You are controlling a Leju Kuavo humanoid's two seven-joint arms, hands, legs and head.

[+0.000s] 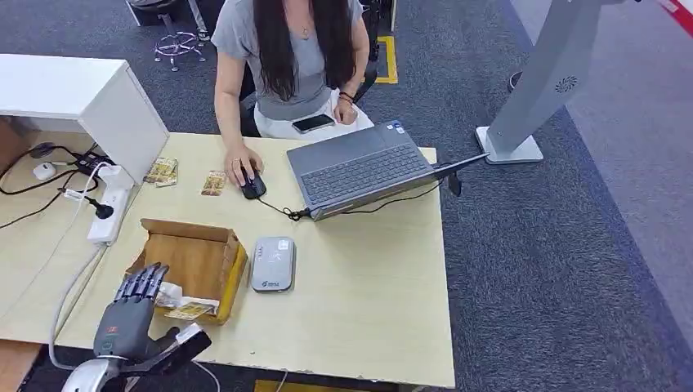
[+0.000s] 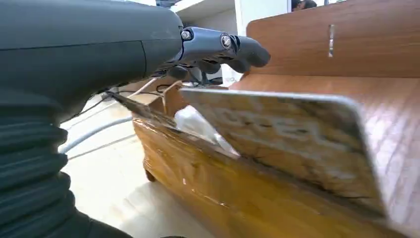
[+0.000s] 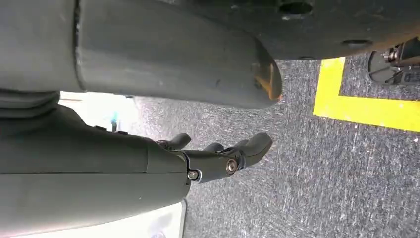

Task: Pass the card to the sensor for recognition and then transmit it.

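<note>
Reaching in at seven o'clock of the head view, the left hand (image 1: 131, 314) sits at the near-left corner of the open cardboard box (image 1: 200, 253), fingers (image 1: 143, 282) stretched side by side over the box rim. A patterned card (image 1: 190, 310) lies tilted against the box's near wall, right beside the hand; the left wrist view shows that card (image 2: 292, 139) leaning on the wall's edge, with the fingers above it, and whether the thumb pinches it I cannot tell. Just right of the box, at six o'clock of the table (image 1: 368, 294), the grey card sensor (image 1: 273, 263) lies flat, apart from the box. Up at eleven o'clock more cards (image 1: 162, 171) rest on the table, another card (image 1: 214, 183) beside a person's hand (image 1: 241, 167) on a black mouse (image 1: 253, 186). At one o'clock, the laptop (image 1: 359, 167) stands open. Over in the right wrist view, the right hand (image 3: 218, 158) hangs above dark carpet (image 3: 322, 173), fingers loosely apart, holding nothing, a yellow floor line (image 3: 366, 106) nearby.
</note>
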